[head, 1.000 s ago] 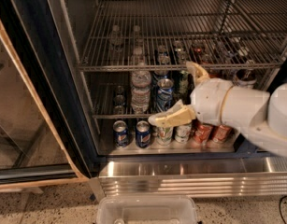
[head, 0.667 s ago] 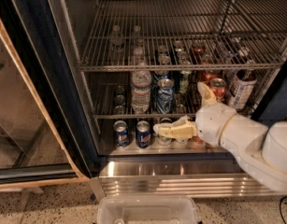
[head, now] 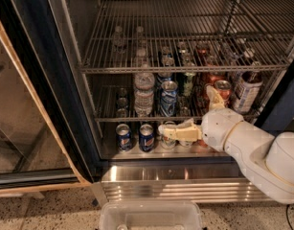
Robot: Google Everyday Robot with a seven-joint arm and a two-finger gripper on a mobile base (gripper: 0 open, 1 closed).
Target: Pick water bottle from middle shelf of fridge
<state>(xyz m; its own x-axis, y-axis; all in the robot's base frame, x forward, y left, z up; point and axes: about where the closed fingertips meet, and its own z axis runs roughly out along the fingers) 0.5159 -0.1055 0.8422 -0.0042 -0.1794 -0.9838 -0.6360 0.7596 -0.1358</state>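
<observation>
The water bottle (head: 144,93), clear and ribbed, stands upright on the middle shelf (head: 107,119) of the fridge (head: 50,80), left of a blue can (head: 169,98). My gripper (head: 185,108) is open in front of the shelves, to the right of the bottle and a little lower. One finger (head: 177,131) points left across the cans on the bottom level. The other finger (head: 213,97) points up in front of the red cans. Nothing is between the fingers, and a can's width separates them from the bottle.
Two blue cans (head: 134,137) stand on the fridge floor. Red cans (head: 223,87) and a dark labelled bottle (head: 244,94) crowd the shelf's right side. The open glass door (head: 22,128) is at left. A ribbed steel panel (head: 185,186) and a white bin (head: 151,217) lie below.
My arm has dropped and drawn back to the right. The gripper moved from in front of the middle-shelf cans down toward the bottom row. It stays open; the bottle has not moved.
</observation>
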